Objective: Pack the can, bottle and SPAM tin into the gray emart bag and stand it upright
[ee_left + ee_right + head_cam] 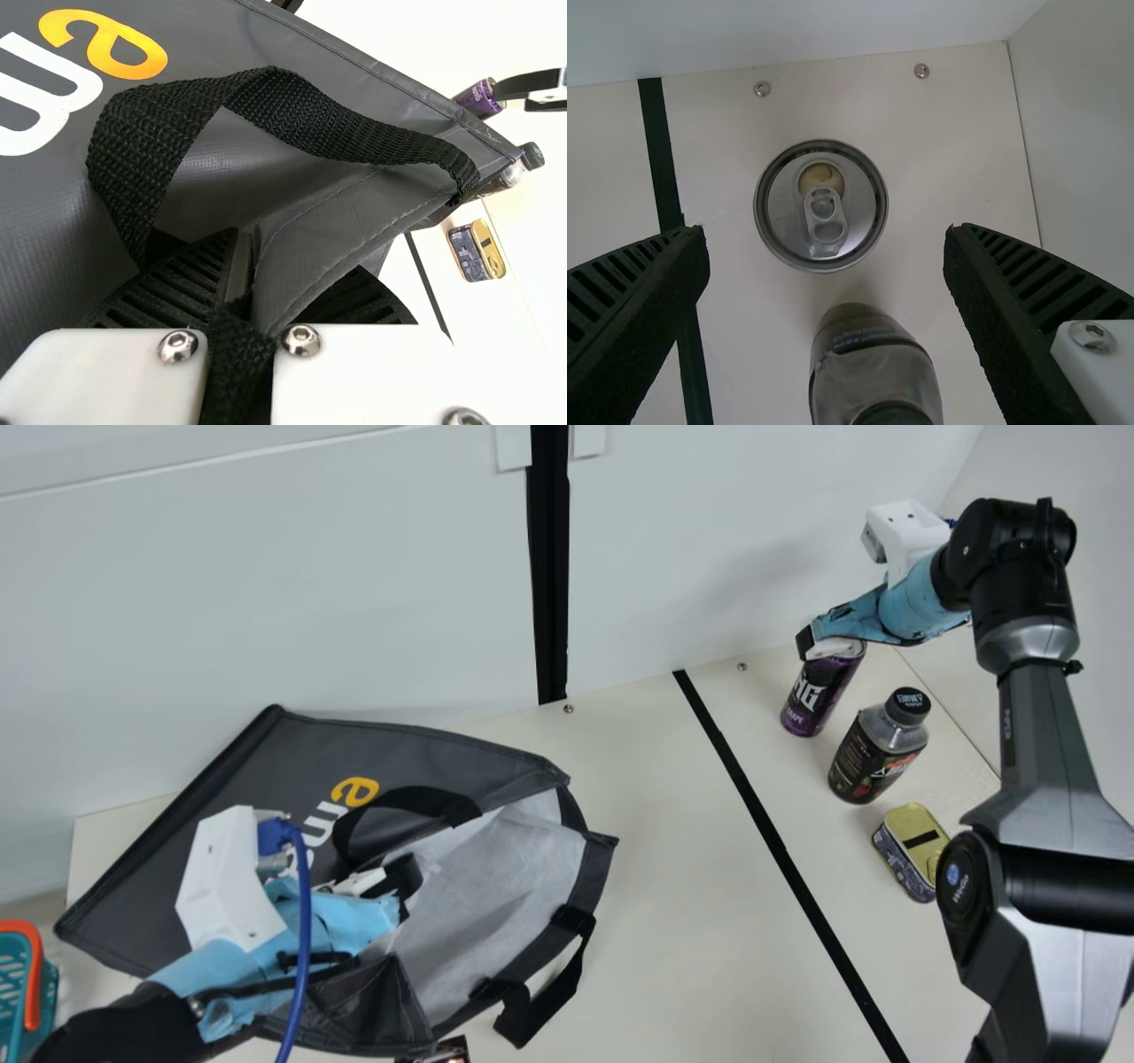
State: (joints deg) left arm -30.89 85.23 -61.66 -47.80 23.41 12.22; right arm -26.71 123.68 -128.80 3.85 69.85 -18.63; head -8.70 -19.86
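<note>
Jaws spread, my right arm (1032,735) bends down over the can (813,698).

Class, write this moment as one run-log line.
Left hand: shut on gray emart bag | right hand: open over can | bottle, SPAM tin: on table | bag: lying on its side

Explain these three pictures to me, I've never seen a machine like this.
This is a robot with two arms at a cream table. The main view comes from a camera on the neck between them; each wrist view looks past that arm's own pincer. A gray bag lies on its side, mouth open. Across the black line stand a purple can and a bottle, with a tin nearby. The left pincer grips the bag's fabric; the right pincer is open at the can's top, holding nothing.
</note>
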